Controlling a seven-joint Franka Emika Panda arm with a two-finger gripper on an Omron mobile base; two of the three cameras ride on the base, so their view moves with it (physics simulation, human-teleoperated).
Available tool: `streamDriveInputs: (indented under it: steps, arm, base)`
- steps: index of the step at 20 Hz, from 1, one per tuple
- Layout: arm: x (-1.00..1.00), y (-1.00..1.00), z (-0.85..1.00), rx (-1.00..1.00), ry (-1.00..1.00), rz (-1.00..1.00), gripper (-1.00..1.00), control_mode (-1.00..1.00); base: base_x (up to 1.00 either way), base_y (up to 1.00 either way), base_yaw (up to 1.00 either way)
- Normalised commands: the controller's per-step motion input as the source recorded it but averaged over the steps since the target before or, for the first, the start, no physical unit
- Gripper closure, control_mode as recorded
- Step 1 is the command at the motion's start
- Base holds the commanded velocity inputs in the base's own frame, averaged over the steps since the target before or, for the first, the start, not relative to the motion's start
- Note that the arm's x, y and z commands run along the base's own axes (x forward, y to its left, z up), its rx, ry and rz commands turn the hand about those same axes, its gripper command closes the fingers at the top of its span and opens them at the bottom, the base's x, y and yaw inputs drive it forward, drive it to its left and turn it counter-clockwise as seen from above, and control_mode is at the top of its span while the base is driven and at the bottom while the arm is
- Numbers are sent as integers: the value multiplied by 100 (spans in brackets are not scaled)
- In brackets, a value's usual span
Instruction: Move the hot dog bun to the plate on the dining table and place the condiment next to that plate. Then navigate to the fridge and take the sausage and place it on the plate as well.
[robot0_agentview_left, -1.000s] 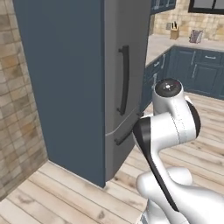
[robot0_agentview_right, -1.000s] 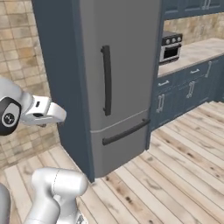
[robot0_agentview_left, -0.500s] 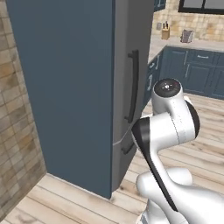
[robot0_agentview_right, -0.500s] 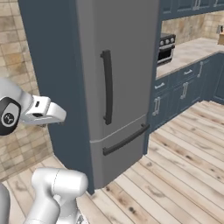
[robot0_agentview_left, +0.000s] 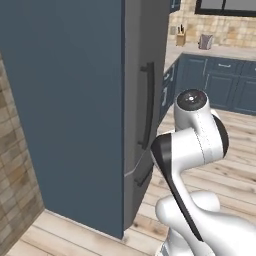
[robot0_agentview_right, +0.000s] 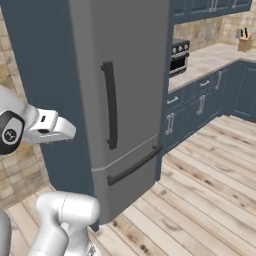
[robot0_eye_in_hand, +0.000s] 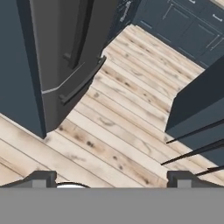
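The fridge is faced, doors shut; the tool is held fully open, empty, above the wooden floor.

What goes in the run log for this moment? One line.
phase: at fridge | fridge door: shut | gripper: open, empty, aimed at floor beside fridge | sausage: not seen

The fridge is tall, grey and metallic, standing upright and shut; in the right base view it fills the centre from the top edge down, with one dark vertical bar handle at mid-height and a dark horizontal handle on the lower drawer. In the left base view it rises left of centre, seen nearly edge-on beside a dark blue side panel. In the hand view its lower drawer sits in the upper left, above pale wooden floorboards.
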Motion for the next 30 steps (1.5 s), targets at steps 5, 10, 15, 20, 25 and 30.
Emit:
streamDriveInputs:
  steps: [5, 10, 15, 20, 25, 30]
  arm:
    - [0, 0, 0, 0, 0, 0, -100, 100]
    - [0, 0, 0, 0, 0, 0, -100, 100]
    - [0, 0, 0, 0, 0, 0, -100, 100]
    - [0, 0, 0, 0, 0, 0, -100, 100]
    - [0, 0, 0, 0, 0, 0, -100, 100]
    - [22, -50, -9, 15, -5, 10, -100, -100]
  base:
    - [47, 6, -8]
    - [30, 18, -2]
    - [37, 33, 0]
    - [44, 28, 0]
    - [9, 0, 2]
    - [0, 0, 0]
